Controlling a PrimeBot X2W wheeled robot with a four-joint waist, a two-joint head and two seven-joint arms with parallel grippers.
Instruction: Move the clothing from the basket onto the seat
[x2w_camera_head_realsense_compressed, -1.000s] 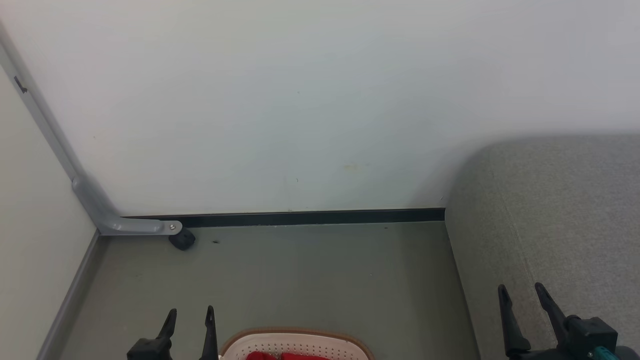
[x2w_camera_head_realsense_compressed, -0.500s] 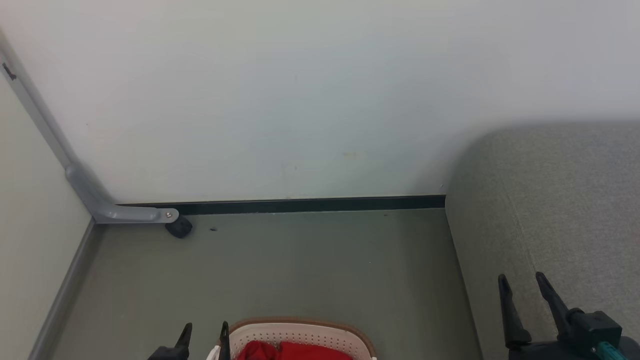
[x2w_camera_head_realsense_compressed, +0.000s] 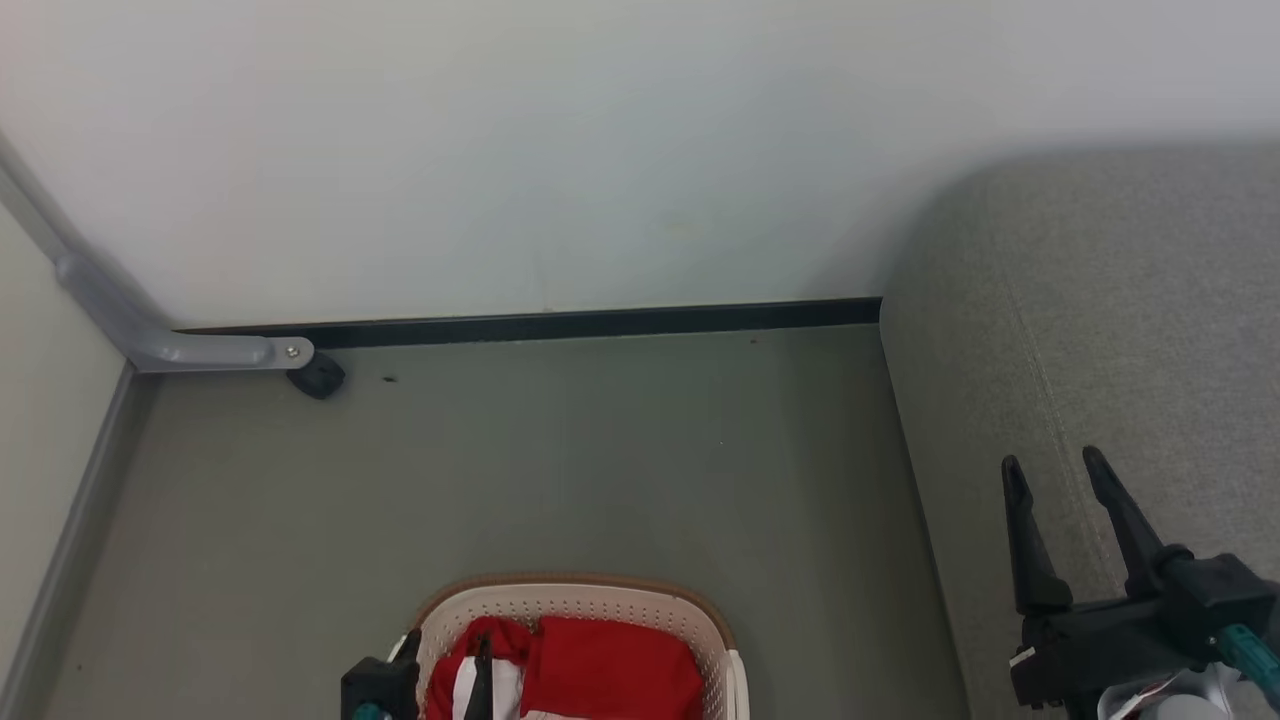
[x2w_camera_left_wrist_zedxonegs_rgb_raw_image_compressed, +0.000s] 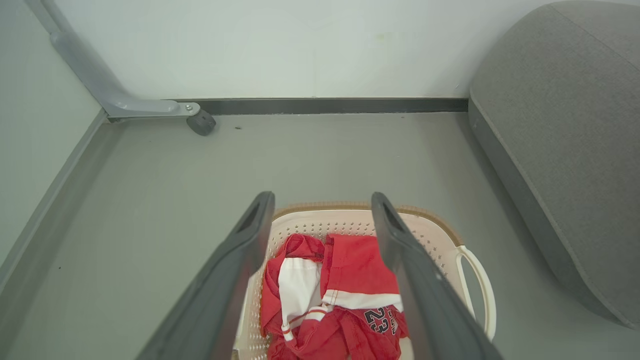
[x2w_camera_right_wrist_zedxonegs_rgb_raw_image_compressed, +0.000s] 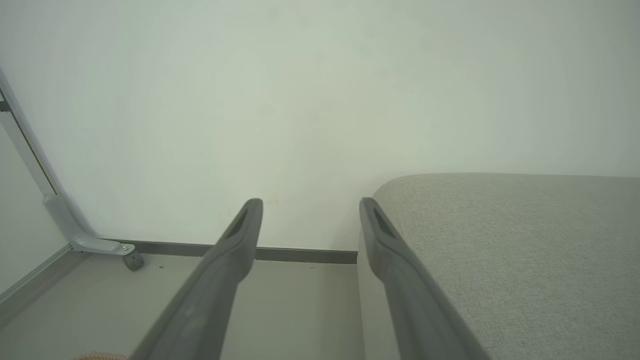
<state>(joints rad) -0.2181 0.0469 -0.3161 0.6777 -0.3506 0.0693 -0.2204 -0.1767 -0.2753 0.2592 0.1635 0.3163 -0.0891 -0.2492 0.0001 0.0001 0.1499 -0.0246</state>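
Left wrist view shows me crumpled red clothing (x2w_camera_left_wrist_zedxonegs_rgb_raw_image_compressed: 350, 270), white-trimmed with a 23 print, in the basket (x2w_camera_left_wrist_zedxonegs_rgb_raw_image_compressed: 426, 235); left gripper (x2w_camera_left_wrist_zedxonegs_rgb_raw_image_compressed: 322, 196) and right gripper (x2w_camera_right_wrist_zedxonegs_rgb_raw_image_compressed: 311, 201) gape empty.

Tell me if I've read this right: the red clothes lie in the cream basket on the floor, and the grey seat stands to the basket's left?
Not quite. The clothing does lie in the basket on the floor, but the seat stands to the basket's right, not its left. The head view shows this, and the left wrist view agrees.
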